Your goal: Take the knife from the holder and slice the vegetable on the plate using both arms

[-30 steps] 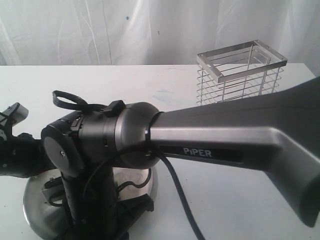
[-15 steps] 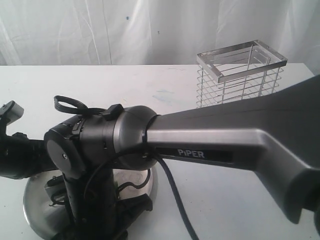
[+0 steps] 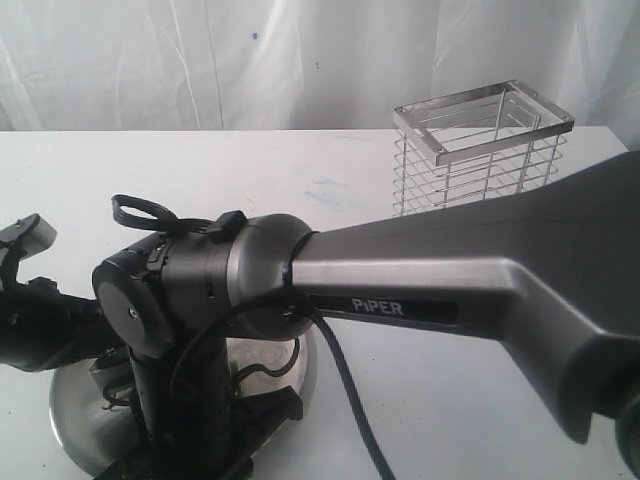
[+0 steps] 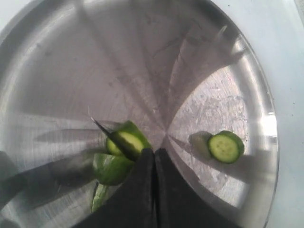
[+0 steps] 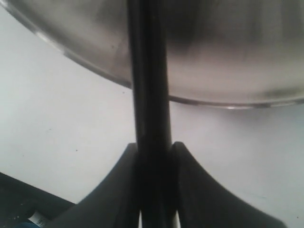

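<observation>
The table (image 3: pixel 480 400) carries the holder (image 3: pixel 480 150) at the back and the plate (image 3: pixel 75 420) under both arms. Jaws of the right arm (image 3: pixel 450 270) clamp the knife (image 5: pixel 151 95). Jaws of the left arm (image 3: pixel 40 330) are closed and empty, beside the vegetable (image 4: pixel 124 141) on the plate.

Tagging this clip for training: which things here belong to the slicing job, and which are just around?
In the job: knife, held by the right gripper; vegetable pieces; plate; holder; shut left gripper.
Just there: white table; curtain.
</observation>
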Tool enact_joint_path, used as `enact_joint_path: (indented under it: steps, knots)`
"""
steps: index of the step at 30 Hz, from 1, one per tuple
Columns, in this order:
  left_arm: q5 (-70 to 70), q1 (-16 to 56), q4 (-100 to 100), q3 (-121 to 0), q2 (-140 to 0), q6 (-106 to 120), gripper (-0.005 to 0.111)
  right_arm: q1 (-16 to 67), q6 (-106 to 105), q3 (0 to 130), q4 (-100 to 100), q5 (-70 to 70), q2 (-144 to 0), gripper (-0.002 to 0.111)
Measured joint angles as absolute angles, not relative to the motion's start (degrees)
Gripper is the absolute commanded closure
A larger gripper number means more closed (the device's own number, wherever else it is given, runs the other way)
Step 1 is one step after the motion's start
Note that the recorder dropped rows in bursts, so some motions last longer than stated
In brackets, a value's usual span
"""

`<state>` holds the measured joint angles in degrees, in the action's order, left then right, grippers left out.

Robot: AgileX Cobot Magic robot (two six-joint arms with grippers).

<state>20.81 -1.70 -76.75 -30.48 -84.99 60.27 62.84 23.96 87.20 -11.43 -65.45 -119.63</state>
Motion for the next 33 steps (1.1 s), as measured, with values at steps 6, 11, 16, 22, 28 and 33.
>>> enact_joint_path:
  steps: [6, 11, 16, 22, 28, 33]
  knots:
    - [21.31, 0.85, -77.0, -30.57, -88.65, 60.06, 0.107, 62.84, 23.96, 87.2, -11.43, -65.42, -119.63, 0.108]
    - [21.31, 0.95, -78.38, -30.57, -88.9, 60.06, 0.107, 62.84, 23.96, 87.2, -11.43, -65.42, -119.68, 0.108]
    - [21.31, 1.05, -79.15, -30.57, -89.9, 60.15, 0.107, 62.84, 23.96, 87.2, -11.43, -65.42, -119.68, 0.108]
    - [22.08, 1.05, -81.99, -30.72, -92.81, 62.14, 0.107, 62.71, 24.21, 87.2, -11.32, -65.42, -119.77, 0.108]
    - [22.93, 1.05, -83.12, -31.18, -93.82, 62.52, 0.107, 62.34, 24.31, 87.2, -11.08, -67.1, -119.77, 0.108]
    - [23.94, 1.05, -83.76, -31.2, -94.1, 62.52, 0.107, 62.25, 24.31, 87.2, -11.98, -67.94, -119.57, 0.108]
